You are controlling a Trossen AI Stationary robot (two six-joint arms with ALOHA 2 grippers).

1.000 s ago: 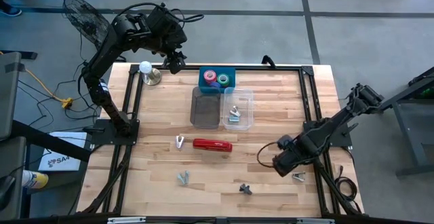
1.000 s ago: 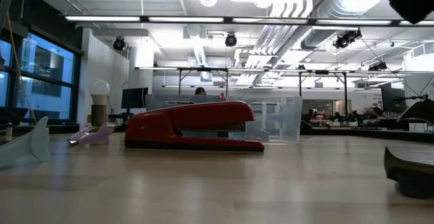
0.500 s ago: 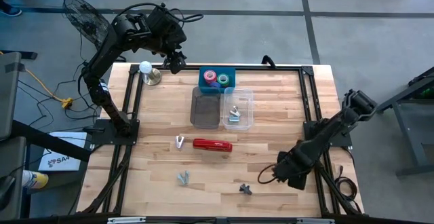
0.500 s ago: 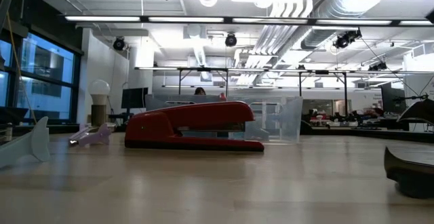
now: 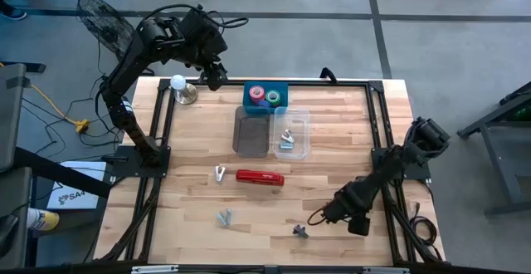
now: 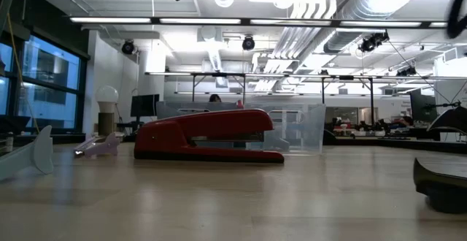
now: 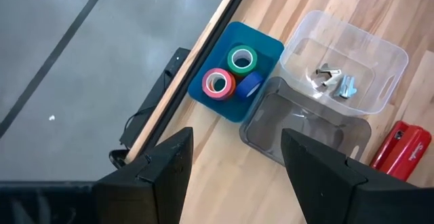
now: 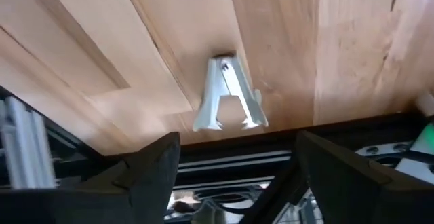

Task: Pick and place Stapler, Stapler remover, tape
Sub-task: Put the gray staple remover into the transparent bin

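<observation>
Right gripper [image 5: 319, 217] now farther along the near edge toward the silver staple remover [image 5: 300, 231], fingers spread wider.

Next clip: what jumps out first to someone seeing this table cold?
The red stapler lying mid-table, in front of a dark grey bin and a clear one. Behind them a blue tray holds bright tape rolls. The right gripper, open, hangs low near the table's front edge by a small silver staple remover.

Glossy red stapler [image 6: 208, 134] (plastic-looking); pale wood table [image 5: 348, 133].
</observation>
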